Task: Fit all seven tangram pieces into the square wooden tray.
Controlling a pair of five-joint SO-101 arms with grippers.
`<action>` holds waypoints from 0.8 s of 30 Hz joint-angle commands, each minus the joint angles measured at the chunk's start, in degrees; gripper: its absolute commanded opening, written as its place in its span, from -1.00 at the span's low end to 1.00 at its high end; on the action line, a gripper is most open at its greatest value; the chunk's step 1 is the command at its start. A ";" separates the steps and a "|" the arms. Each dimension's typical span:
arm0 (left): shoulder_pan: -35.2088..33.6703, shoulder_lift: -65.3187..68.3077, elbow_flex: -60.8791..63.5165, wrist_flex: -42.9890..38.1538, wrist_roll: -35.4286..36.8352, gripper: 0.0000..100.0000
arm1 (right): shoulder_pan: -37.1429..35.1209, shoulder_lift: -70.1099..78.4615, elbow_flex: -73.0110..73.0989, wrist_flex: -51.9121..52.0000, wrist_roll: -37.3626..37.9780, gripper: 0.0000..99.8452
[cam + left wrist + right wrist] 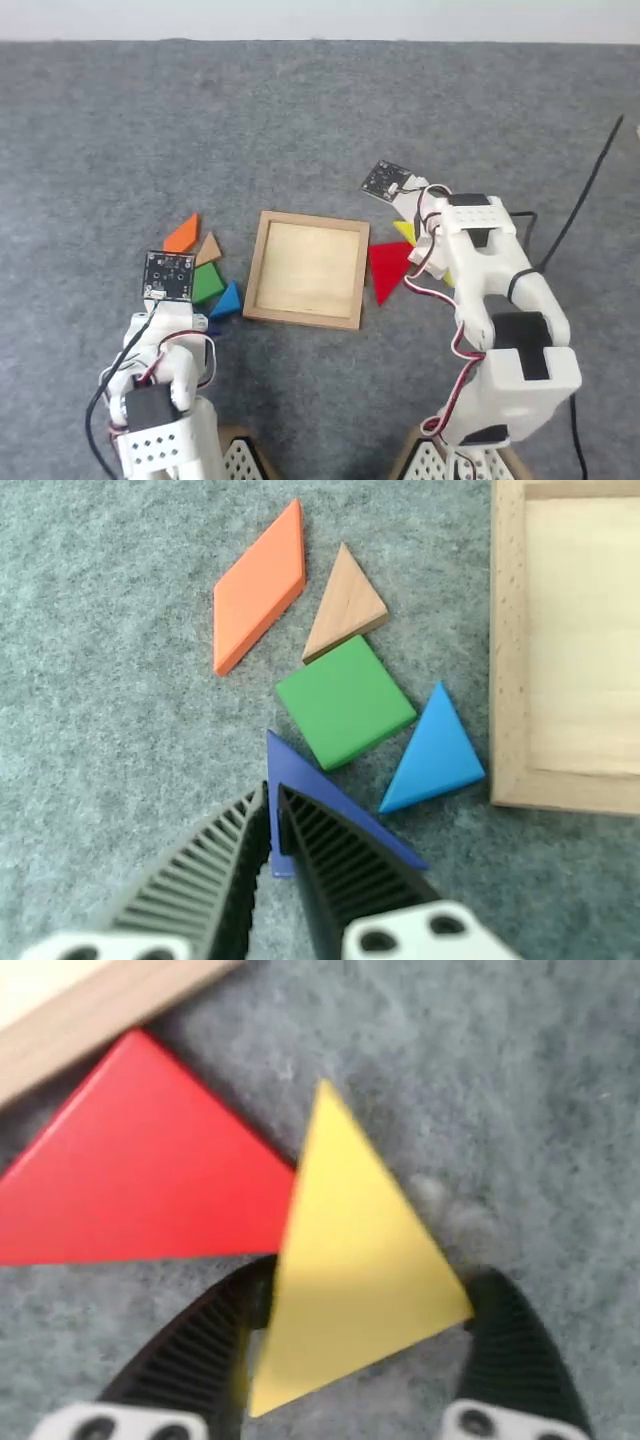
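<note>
While the square wooden tray [256,268] lies bare in the middle of the grey counter [300,110], all seven pieces sit outside it, split so that each arm has a share within reach. Left of the tray lie five. They are an orange parallelogram [258,588] farthest from the tray, a tan triangle [345,605], a green square [345,702], a light blue triangle [435,755] just beside the tray's wall, and a dark blue triangle [292,772] off the tray's near left corner. The left pincer [272,805] hangs low over the dark blue triangle with its jaws drawn together to a thin slit and nothing between them. That looks more like a pose for nudging the piece, or one taken before opening, than a grasp. Right of the tray lie two, a red triangle [150,1180] with one corner just beside the tray's wall and a yellow triangle [350,1260] a little farther out. The right pincer [370,1290] is closing on the yellow triangle, one finger at each side. The yellow edge overlaps the red piece, and the pincer's fingers are down at the counter. Counted by shape, there are five triangles, one square and one parallelogram. There is also one tray and two pincers. No piece is in the tray yet, so the fitting has barely begun.
</note>
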 commanded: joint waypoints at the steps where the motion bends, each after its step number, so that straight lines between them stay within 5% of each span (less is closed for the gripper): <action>1: 0.35 -1.14 -0.48 0.35 0.35 -0.97 | 0.04 -0.31 -0.18 -0.13 0.26 -0.79; 18: 0.35 -1.14 -0.48 0.35 0.35 -0.97 | -2.33 -12.44 -4.22 12.88 -8.97 -0.75; 24: 0.35 -1.14 -0.48 0.35 0.35 -0.97 | -8.57 -16.48 -6.59 15.78 -20.57 -0.75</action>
